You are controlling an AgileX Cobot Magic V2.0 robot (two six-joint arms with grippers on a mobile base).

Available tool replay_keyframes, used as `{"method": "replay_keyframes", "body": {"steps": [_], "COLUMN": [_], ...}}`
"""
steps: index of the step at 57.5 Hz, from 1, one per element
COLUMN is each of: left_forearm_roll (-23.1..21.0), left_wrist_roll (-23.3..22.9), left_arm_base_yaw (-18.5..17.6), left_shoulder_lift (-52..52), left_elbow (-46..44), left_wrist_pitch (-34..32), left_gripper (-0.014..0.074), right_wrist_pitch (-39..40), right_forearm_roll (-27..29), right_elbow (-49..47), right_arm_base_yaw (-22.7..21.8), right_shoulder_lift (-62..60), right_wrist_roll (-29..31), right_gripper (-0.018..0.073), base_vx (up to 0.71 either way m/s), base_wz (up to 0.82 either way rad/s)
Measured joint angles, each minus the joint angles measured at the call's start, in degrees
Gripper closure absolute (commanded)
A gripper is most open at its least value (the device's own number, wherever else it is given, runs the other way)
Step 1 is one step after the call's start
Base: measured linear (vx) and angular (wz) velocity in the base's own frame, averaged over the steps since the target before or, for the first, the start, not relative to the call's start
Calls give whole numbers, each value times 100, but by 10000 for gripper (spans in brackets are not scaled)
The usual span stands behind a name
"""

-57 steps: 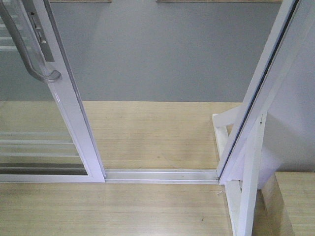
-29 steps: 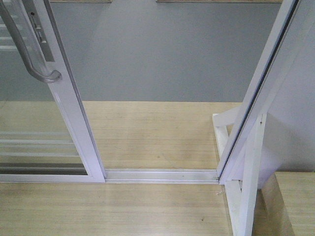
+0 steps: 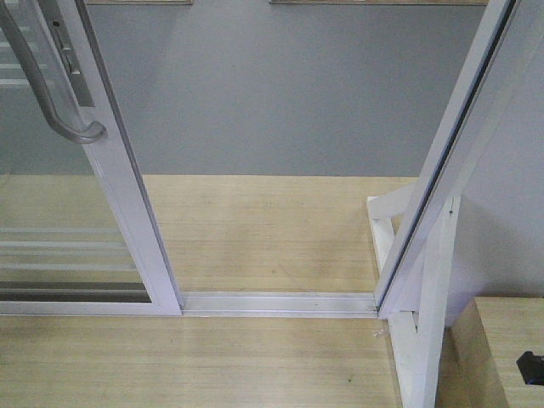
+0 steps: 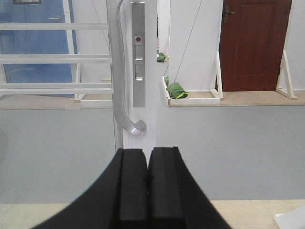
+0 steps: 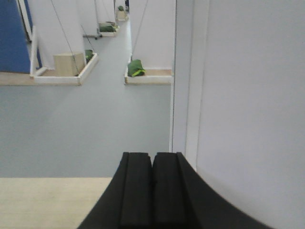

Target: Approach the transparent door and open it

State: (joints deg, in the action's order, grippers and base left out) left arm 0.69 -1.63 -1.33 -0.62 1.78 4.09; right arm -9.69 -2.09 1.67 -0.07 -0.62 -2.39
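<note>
The transparent door (image 3: 51,212) stands at the left of the front view, its white frame edge (image 3: 127,195) slid aside from the doorway. Its curved silver handle (image 3: 81,133) hangs at the top left. In the left wrist view the same handle (image 4: 135,128) and a silver lock plate (image 4: 138,52) are straight ahead, just above my left gripper (image 4: 147,151), which is shut and empty and apart from the handle. My right gripper (image 5: 152,155) is also shut and empty, pointing at the white jamb (image 5: 188,86) on the right of the opening.
A floor track (image 3: 280,303) runs across the opening between the door and the right jamb (image 3: 450,161). Beyond lies grey floor (image 3: 280,93). A white brace frame (image 3: 425,323) and a wooden block (image 3: 501,348) stand at the right. A small black part (image 3: 531,367) shows at the lower right edge.
A small black part has come into the lower right corner of the front view. The door and the rest of the view have not shifted.
</note>
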Motion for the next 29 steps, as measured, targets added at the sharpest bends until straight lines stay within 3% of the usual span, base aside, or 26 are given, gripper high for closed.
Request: {"method": "replay_keyframes", "body": {"steps": [29], "left_forearm_roll": [5], "left_wrist_roll": [-5], "left_arm_base_yaw": [0], "left_shoulder_lift": [0], "left_elbow": [0], "left_wrist_pitch": [0], "left_gripper": [603], "right_wrist_pitch": [82], "right_forearm_roll": [-75], "right_elbow": [0], "right_arm_base_yaw": [124], "right_shoulder_lift": [0], "right_wrist_roll": [0], "right_gripper": [568], "base_vx": [0], "base_wz": [0]}}
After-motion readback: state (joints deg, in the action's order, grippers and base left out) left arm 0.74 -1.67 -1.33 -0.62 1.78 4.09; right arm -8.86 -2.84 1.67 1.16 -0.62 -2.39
